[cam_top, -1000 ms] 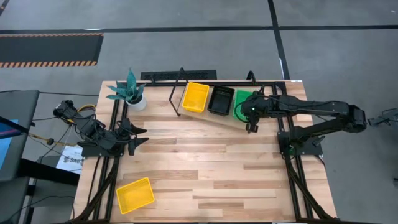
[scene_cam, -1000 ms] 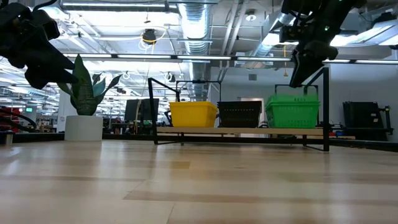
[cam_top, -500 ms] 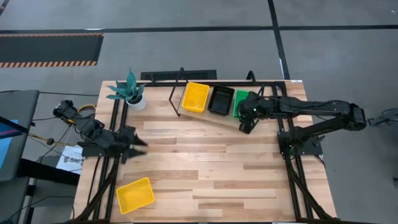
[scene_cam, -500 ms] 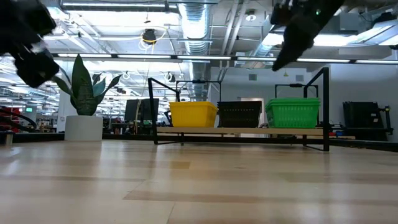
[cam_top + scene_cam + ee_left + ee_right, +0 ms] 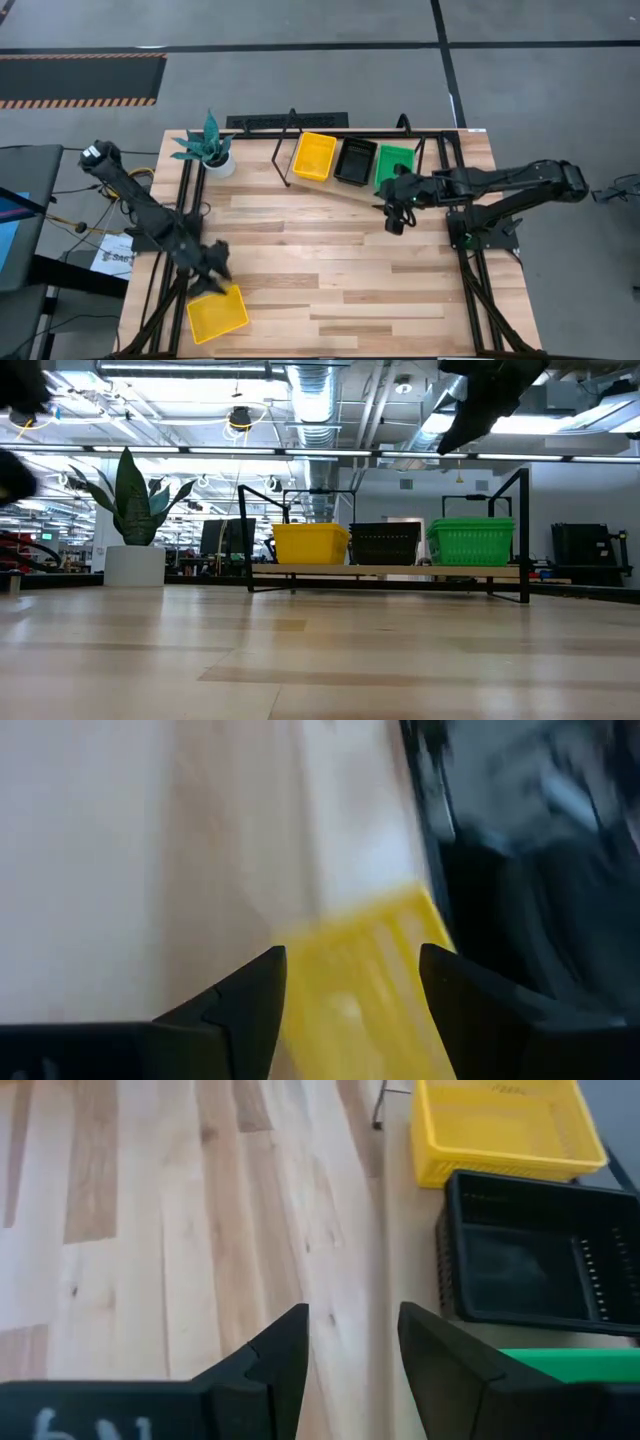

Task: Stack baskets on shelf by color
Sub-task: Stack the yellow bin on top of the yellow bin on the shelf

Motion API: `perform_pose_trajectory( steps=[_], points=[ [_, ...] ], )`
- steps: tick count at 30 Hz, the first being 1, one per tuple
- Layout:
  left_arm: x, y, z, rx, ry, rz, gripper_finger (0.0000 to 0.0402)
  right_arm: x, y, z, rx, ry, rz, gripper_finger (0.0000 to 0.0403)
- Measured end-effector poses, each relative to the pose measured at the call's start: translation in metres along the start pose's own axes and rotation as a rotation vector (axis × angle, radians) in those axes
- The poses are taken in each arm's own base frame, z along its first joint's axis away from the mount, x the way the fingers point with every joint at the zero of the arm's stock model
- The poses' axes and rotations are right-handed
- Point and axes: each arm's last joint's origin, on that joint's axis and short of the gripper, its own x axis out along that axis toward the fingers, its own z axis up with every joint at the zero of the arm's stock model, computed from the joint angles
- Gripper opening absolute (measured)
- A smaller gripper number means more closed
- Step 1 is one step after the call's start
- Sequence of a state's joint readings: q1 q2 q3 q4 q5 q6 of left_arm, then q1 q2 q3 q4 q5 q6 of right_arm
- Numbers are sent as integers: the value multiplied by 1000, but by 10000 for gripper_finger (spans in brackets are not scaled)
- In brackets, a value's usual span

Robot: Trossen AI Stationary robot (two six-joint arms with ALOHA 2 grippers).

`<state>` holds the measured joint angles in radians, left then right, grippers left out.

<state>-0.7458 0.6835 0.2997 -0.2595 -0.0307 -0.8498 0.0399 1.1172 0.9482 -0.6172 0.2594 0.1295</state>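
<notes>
Nearest the table's front edge, the loose yellow basket (image 5: 218,312) lies at the front left corner, its long axis running roughly left to right and tilted slightly. Directly over its rear edge hangs the left gripper (image 5: 210,271), fingers spread and empty (the wrist view shows yellow between them), so this arm is plainly the nearer. Farther back, the right gripper (image 5: 395,213) hovers parted and empty just before the shelf (image 5: 362,189), where yellow, black and green baskets stand.
</notes>
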Motion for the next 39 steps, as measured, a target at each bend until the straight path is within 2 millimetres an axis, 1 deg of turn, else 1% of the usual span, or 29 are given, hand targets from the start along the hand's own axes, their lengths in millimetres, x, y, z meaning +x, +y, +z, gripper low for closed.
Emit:
perform_pose_trajectory(
  steps=[3, 5, 8, 11, 14, 17, 19, 21, 25, 28, 33, 36, 39],
  points=[
    [9, -24, -1, 10, 157, -56, 206, -1, 4, -1, -13, 7, 13, 174],
    [13, -44, 2, 40, 211, -65, 191, -1, 6, -1, -14, 0, 18, 172],
    [16, -72, 10, 76, 250, 8, 171, -2, 8, -1, 4, -6, 17, 171],
    [22, -87, 10, 82, 304, 157, 152, -2, 8, -1, 19, -5, 16, 170],
    [39, -92, 1, 79, 404, 222, 123, -2, 8, -2, 28, 1, 15, 170],
    [56, -90, -10, 72, 515, 243, 78, -2, 8, -2, 29, -1, 15, 170],
    [64, -88, -12, 104, 523, 247, 42, -2, 8, -2, 29, -1, 15, 170],
    [67, -87, -8, 124, 487, 252, 12, -2, 8, -1, 30, -3, 16, 170],
    [72, -77, 1, 89, 448, 299, 6, -3, 11, -1, 37, -9, 28, 170],
    [79, -63, 3, 56, 463, 356, 1, -4, 17, -2, 34, -6, 50, 170],
    [101, -40, 13, 76, 470, 385, 0, -8, 28, -4, 31, -16, 76, 170],
    [115, -26, 27, 142, 406, 404, 0, -10, 33, -5, 46, -20, 81, 170],
    [127, -9, 50, 215, 277, 443, 0, -12, 38, -6, 65, -26, 81, 170]
  ],
)
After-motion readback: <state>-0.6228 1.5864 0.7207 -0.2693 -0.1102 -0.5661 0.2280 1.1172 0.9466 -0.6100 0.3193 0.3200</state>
